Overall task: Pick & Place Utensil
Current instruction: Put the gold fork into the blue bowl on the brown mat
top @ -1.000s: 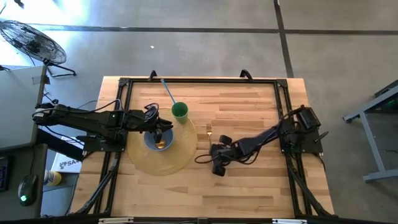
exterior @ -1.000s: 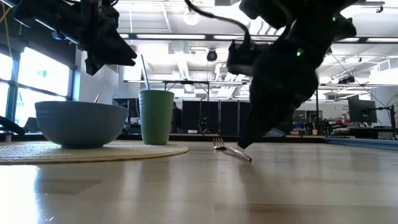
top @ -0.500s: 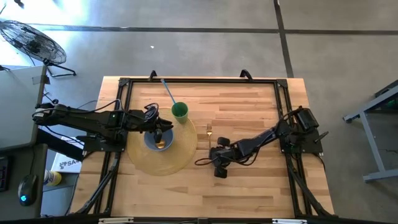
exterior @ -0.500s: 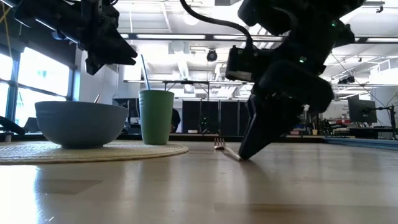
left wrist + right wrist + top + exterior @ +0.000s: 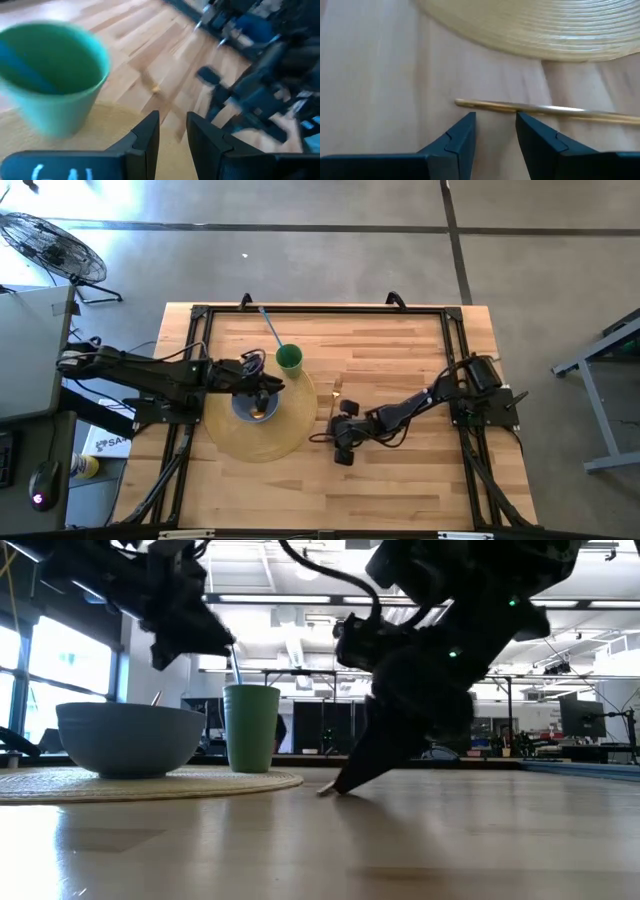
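A gold fork [image 5: 337, 389] lies flat on the wooden table just right of the round woven placemat [image 5: 290, 430]. My right gripper [image 5: 495, 117] stands open, slanting down to the table. Its fingertips are just short of the fork's handle [image 5: 545, 109], near the handle's free end [image 5: 458, 103]. In the low view this gripper [image 5: 340, 785] hides the fork. My left gripper [image 5: 272, 387] hovers open by a narrow gap, holding nothing, above the blue-grey bowl [image 5: 250, 405] on the placemat. It faces the green cup [image 5: 50, 85].
The green cup [image 5: 289, 359] holds a blue stick and stands at the placemat's far edge. A thin handle sticks out of the bowl [image 5: 130, 735]. A black frame runs round the table's edges. Bare wood lies near and right of the fork.
My right gripper has sunk to the table top and gone toward the table's left edge, tipping flatter. It now stands at the fork's handle and hides the fork in the low view. Its fingers have stayed open.
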You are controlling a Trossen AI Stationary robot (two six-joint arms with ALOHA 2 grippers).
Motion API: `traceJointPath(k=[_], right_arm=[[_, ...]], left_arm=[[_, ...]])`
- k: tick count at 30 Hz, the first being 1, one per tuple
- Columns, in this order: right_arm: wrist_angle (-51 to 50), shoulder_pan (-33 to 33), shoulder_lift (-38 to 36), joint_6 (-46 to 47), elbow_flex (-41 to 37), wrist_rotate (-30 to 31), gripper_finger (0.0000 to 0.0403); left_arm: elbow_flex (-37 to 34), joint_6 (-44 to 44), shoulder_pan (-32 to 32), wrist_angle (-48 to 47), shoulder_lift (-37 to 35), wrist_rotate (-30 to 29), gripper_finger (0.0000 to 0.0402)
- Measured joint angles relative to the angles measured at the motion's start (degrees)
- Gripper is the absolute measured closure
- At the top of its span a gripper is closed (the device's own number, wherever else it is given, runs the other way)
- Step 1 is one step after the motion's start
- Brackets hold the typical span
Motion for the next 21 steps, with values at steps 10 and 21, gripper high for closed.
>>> traceJointPath(k=[10,21], right_arm=[[-7.3,2.3,-7.9,-0.1,0.0,10.1,0.0269],[-33.4,8.9,-25.5,10.7,0.0,26.5,0.0269]], left_arm=[[7.5,1.2,-7.8,3.5,10.7,-4.1,0.0305],[19.6,-5.5,-17.3,2.4,27.7,-15.3,0.0305]])
